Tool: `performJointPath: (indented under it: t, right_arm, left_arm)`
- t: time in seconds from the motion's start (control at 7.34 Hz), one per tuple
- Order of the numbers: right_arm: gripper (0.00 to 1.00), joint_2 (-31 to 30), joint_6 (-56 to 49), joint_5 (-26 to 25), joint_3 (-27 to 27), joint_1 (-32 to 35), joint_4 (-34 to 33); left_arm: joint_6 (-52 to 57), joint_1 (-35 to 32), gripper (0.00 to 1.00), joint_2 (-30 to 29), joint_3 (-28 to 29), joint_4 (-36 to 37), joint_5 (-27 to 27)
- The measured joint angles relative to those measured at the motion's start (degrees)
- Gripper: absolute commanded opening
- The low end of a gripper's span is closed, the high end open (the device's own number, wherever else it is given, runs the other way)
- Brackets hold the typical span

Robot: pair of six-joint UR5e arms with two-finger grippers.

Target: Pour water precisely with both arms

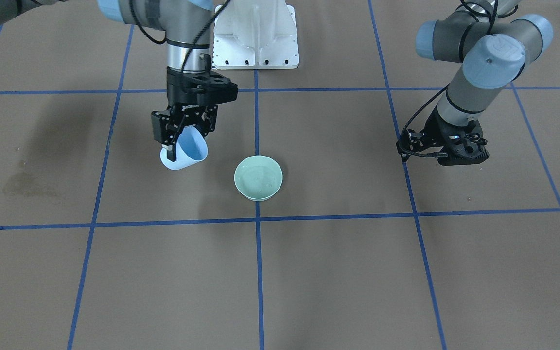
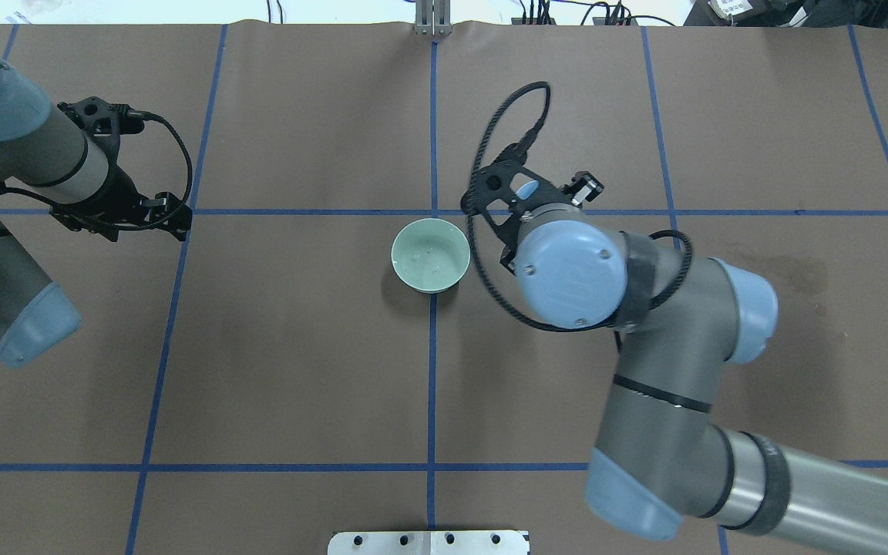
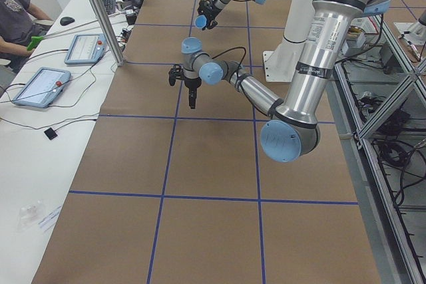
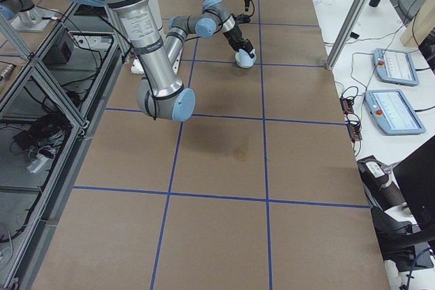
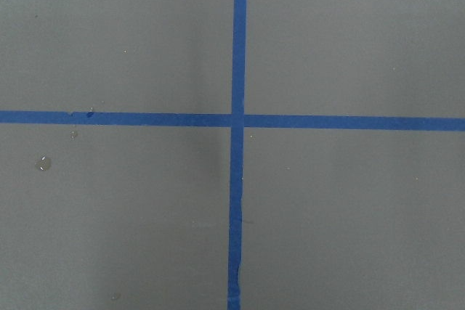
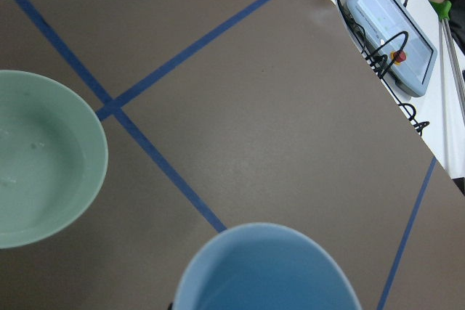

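My right gripper is shut on a light-blue cup and holds it tilted above the table, mouth towards a pale green bowl. The cup also shows in the right wrist view, beside the bowl. The water shows as faint ripples and glints inside the bowl. From overhead the right arm hides most of the cup, right of the bowl. My left gripper hangs empty over the table far from the bowl. Its fingers are open below the wrist.
Blue tape lines grid the brown table. A white pedestal stands at the robot's side. A dark stain marks the table. A few water drops lie below the left wrist. Operator pendants lie beyond the table edge.
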Motion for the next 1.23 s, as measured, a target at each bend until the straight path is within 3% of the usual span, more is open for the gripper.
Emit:
performJointPath:
  t: [0.41,0.54,0.68,0.95,1.23]
  right_arm:
    - [0.24,-23.27,0.72,15.58,2.05,11.68,30.27]
    - [0.28,-30.15,0.74,20.93,-0.16,15.77,41.71]
    - [0.26,-35.31,0.82,24.91,-4.21,18.57,53.11]
    - [0.27,-41.27,2.05,27.76,-11.22,20.5,69.38]
    - [0.45,-44.94,5.58,28.13,-13.96,20.72,77.65]
  left_arm:
    - [-0.17,0.0,1.0,-0.02,-0.3,0.0,0.0]
    - [-0.29,0.0,1.0,-0.05,-0.66,0.03,0.0]
    - [-0.38,0.0,1.0,-0.08,-1.01,0.08,0.02]
    - [-0.98,0.0,1.0,-0.09,-1.61,0.14,0.08]
    - [-1.81,0.0,1.0,-0.09,-1.87,0.15,0.05]
